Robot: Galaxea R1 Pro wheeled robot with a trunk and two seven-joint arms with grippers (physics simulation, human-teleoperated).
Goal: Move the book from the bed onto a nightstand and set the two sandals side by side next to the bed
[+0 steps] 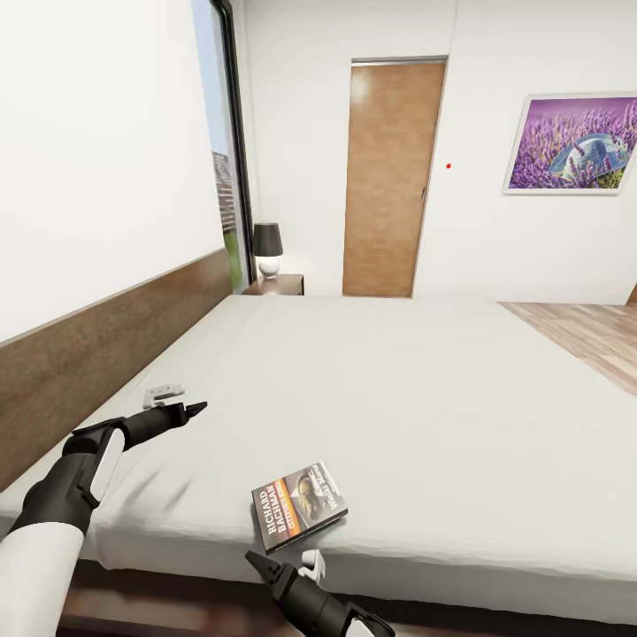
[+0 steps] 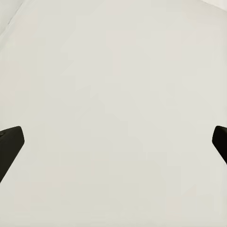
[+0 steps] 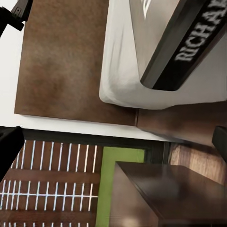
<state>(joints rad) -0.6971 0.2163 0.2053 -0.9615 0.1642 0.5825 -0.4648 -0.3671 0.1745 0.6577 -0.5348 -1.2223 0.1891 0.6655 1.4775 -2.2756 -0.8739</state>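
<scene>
The book (image 1: 299,503) lies at the bed (image 1: 425,389) edge, lamp (image 1: 268,249) far off.

You are looking at a pale grey-white bed (image 1: 398,398) with a dark brown headboard (image 1: 97,354). The book (image 1: 299,504) is showing a dark cover, an orange band and white letters. The door (image 1: 389,177) is glowing warm brown. The picture (image 1: 573,143) is showing purple flowers. The lamp (image 1: 268,249) is wearing a black shade on a white base. Your claws (image 1: 196,409) are looking black.
</scene>
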